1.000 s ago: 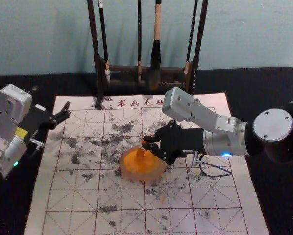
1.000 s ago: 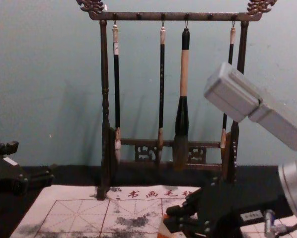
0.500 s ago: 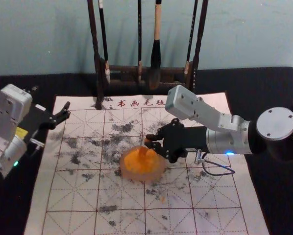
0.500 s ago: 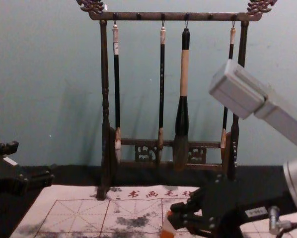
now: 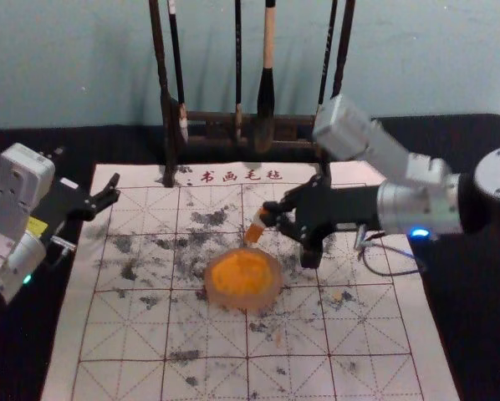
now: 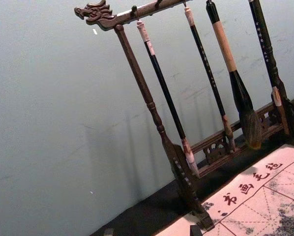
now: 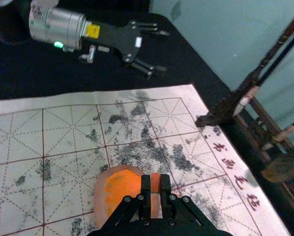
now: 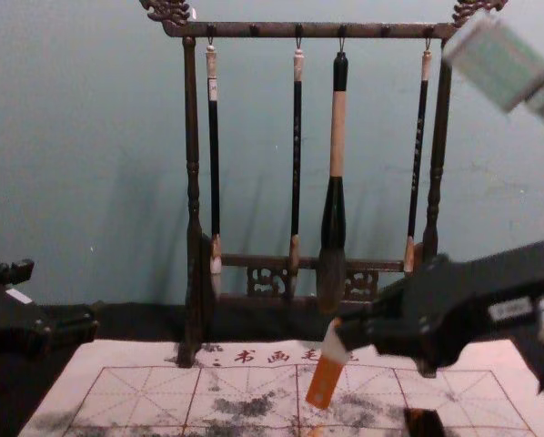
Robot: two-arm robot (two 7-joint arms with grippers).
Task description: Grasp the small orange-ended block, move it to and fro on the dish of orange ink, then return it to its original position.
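The robot's right tool (image 5: 269, 214) is closed round the orange-ended block (image 5: 254, 231), its two fingers pinching the pale upper part in the right wrist view. In the head view the block is just beyond the far side of the dish (image 5: 243, 303) and apart from it, slanting so that its orange end points down and to the robot's left. The orange ink (image 5: 240, 274) spreads over the inside of the dish, which sits on a gridded writing mat (image 5: 363, 334) smudged with black. The left tool (image 5: 87, 171) is parked at the robot's left, by the mat's far corner, open and gripping nothing. The bench (image 5: 463, 146) has a black covering, and at its back stands a dark carved rack (image 8: 317, 30) with four brushes (image 8: 337, 137) hanging from its top bar
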